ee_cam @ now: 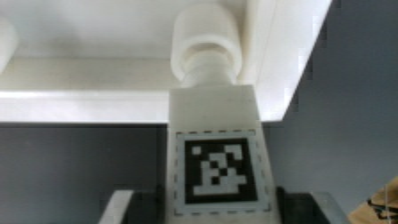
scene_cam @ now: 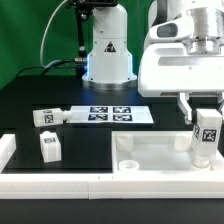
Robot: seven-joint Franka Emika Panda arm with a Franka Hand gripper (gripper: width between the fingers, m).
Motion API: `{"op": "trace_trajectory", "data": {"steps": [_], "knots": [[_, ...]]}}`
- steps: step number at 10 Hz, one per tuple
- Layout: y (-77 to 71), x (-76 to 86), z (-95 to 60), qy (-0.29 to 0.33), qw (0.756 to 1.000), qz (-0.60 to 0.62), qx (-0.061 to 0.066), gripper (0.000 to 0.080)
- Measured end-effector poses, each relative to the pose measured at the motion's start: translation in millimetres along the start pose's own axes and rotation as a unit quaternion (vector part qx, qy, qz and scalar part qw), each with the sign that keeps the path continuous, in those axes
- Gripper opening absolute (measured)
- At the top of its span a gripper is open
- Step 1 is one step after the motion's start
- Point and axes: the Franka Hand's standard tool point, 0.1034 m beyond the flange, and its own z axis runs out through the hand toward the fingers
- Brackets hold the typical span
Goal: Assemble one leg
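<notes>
the gripper [scene_cam: 206,122] is clamped on a leg [scene_cam: 207,142], upright at a corner of the tabletop [scene_cam: 150,160] on the exterior view's right. the table [scene_cam: 100,145] is black, the backdrop [scene_cam: 25,50] green; two spare legs [scene_cam: 47,117] [scene_cam: 50,147] and the marker board [scene_cam: 110,113] lie to its left.

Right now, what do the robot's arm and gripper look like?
The arm is glossy white with rounded shells; its base carries a black triangle warning sign and glows pale blue below. Black cables run behind it. The gripper has a boxy white body.
</notes>
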Motion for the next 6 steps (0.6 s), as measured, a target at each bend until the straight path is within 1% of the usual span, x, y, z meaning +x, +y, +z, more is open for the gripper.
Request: {"op": "trace_trajectory", "data": {"steps": [3,5,6], "knots": [[2.4,-3.4,3.2,-0.002,1.0,0.004,-0.003,0.0287],[3.2,-11.6,9.5,-0.006,1.0,0.001,-0.005,0.0287],[3.3,-11.4,9.9,-0.002,1.0,-0.001,-0.006,0.0287]]}}
